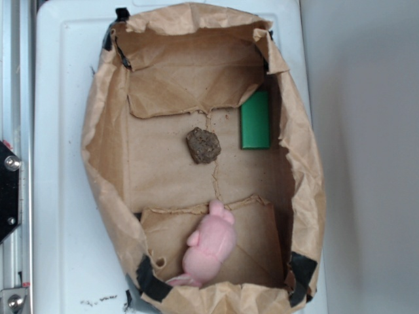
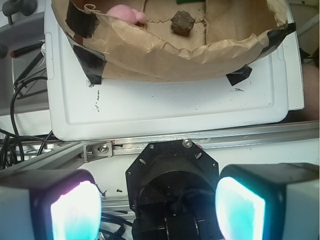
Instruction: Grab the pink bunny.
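Bunny: the pink bunny (image 1: 211, 245) lies on its side on the floor of a brown paper bag (image 1: 105, 137), at the end held with black tape, close to the bag's wall there.
Bunny in the wrist view: only a pink sliver (image 2: 126, 13) shows over the crumpled rim.
Gripper: the gripper (image 2: 157, 207) sits well outside the bag, above the metal rail (image 2: 240, 137) beside the white tray (image 2: 165, 107); it does not appear in the exterior view.
Jaws: spread wide, 2 pads (image 2: 75, 210) far apart with nothing between them.
Other items: 1 brown lump (image 1: 203, 144) near the middle of the bag, 1 green block (image 1: 255, 120) against the far side wall; both well apart from the bunny.
Risk 1: the raised paper wall stands between gripper and toy, so a low approach would likely snag or crush the rim and drag the bag.
Risk 2: the bunny is soft and rounded, so a shallow pinch could slip off the fuzz or catch only an ear.
Risk 3: closing too near the wall could trap paper along with the toy.
Risk 4: the loose torn flap (image 1: 255, 229) under the bunny may lift with it.
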Controlling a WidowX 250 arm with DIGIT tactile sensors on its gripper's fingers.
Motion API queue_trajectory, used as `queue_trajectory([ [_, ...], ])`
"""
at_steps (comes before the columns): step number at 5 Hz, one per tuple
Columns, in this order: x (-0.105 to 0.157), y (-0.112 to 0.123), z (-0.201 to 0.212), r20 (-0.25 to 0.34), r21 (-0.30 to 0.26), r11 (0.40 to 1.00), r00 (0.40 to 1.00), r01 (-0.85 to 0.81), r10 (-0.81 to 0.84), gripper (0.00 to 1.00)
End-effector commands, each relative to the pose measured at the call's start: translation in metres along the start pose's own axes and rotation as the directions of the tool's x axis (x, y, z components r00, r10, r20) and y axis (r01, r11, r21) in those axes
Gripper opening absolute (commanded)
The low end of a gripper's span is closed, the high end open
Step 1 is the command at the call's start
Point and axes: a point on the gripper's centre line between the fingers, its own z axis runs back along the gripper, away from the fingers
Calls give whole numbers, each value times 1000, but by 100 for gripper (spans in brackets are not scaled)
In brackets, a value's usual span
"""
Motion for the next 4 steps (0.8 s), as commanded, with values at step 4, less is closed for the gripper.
queue_trajectory([
  [4,74,11,-18,29,-36,988,988,-149,150,100],
])
